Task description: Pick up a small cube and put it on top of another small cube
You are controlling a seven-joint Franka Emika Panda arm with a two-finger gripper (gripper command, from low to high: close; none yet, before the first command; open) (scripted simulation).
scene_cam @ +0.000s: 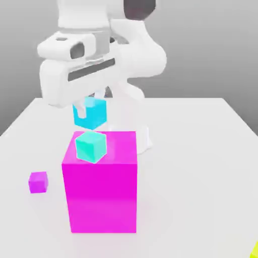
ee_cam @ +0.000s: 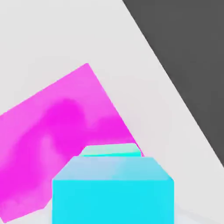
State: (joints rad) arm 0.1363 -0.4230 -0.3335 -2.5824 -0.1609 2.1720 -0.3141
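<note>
We are looking at the carry stage of a stacking job: the gripper (scene_cam: 91, 105) of the Panda arm is clamping the small cube (scene_cam: 90, 113), the sky-blue one, narrowly between its 2 fingers and holding it in the air, clear of every surface. Our landmark is the big magenta cube (scene_cam: 101, 186), standing on the white table (scene_cam: 201, 166). On top of the big magenta cube, toward its corner on the exterior view's left, the other small cube (scene_cam: 91, 146), the turquoise-mint one, is sitting slightly turned. The sky-blue cube is hanging above the big magenta cube's top and a little behind the turquoise target, near it but not touching. In the hand view the sky-blue cube (ee_cam: 113, 192) is sitting close under the camera, with a strip of the turquoise cube (ee_cam: 111, 150) peeking out past its far edge and the magenta top (ee_cam: 57, 135) spreading behind. Beside the big magenta cube on the exterior view's left, a small purple cube (scene_cam: 38, 182) is resting on the table, apart from the action. We are judging that the pick is done and the placement is pending; the next move is calling for squaring the held cube directly over the turquoise one, matching its turn, then lowering gently before letting go, since the target is perching near an edge.
</note>
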